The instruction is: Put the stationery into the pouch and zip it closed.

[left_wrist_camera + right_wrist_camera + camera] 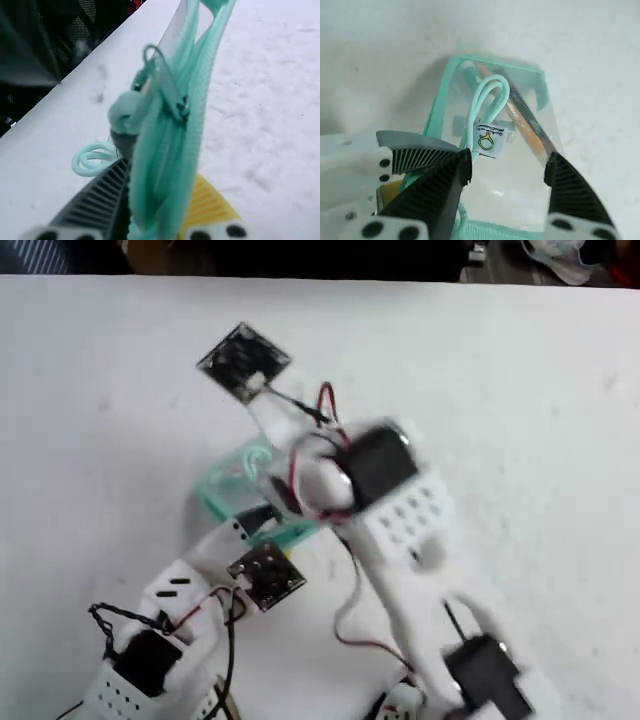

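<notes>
Here, the clear, mint-trimmed pouch (pixel 236 476) lies left of centre in the overhead frame on the white table (pixel 520 390), with stationery (pixel 521 121) already inside. The left gripper (pixel 160 192) is clamped on its zipper edge. The right gripper (pixel 505 190) hovers above, jaws spread, grasping nothing.

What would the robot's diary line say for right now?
left tool: shut on pouch edge | right tool: open over pouch | stationery: inside pouch | pouch: on table
</notes>
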Controlling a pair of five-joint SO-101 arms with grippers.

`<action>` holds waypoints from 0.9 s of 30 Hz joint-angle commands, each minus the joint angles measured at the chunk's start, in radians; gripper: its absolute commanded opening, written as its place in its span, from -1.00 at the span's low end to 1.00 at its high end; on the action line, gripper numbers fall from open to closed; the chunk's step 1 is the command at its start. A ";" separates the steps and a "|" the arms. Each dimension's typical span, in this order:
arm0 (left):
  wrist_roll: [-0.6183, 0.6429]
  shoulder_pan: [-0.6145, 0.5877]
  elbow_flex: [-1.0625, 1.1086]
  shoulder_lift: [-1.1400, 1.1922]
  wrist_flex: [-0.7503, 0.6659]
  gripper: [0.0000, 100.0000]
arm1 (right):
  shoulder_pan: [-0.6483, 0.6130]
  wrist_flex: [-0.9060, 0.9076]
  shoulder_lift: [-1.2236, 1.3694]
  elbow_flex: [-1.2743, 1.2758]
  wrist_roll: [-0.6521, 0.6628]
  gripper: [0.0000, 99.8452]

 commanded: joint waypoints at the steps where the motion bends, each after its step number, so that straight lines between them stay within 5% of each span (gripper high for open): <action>1: 0.017 -0.012 -0.021 -0.013 -0.038 -0.96 | -0.015 0.021 0.113 -0.034 -0.017 -0.49; 6: 0.015 -0.012 -0.020 -0.013 -0.038 -0.96 | -0.070 0.022 0.160 0.084 0.060 -0.52; 11: 0.014 -0.010 -0.017 -0.013 -0.038 -0.96 | -0.096 0.022 0.131 0.195 0.213 -0.81; 16: 0.020 -0.028 -0.021 -0.013 -0.038 -0.96 | 0.008 0.021 0.131 0.196 0.221 -0.97; 27: 0.021 -0.038 -0.020 -0.013 -0.051 -0.96 | 0.143 0.019 0.036 -0.032 0.143 -0.97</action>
